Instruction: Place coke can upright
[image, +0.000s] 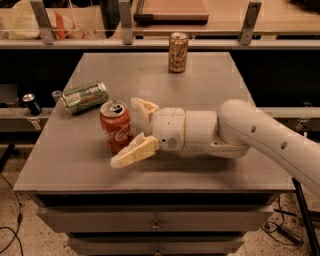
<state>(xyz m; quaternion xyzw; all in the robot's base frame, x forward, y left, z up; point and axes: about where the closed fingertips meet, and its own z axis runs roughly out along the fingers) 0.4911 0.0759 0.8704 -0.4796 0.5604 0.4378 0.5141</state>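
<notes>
Camera view, end effector (124, 133) straddling coke can (114, 125)

Coke can (115, 134): red-orange body, white script lettering, silver top.
Second can (85, 96): green, pale label print, silver end.
Third can (178, 52): tan-gold, dark script.
Gripper (126, 133), around the coke can at mid-table: cream-yellow fingers (137, 151), white housing.
Arm (270, 140): plain off-white, a few small dark dots.
Table (200, 85): uniform matte grey.
</notes>
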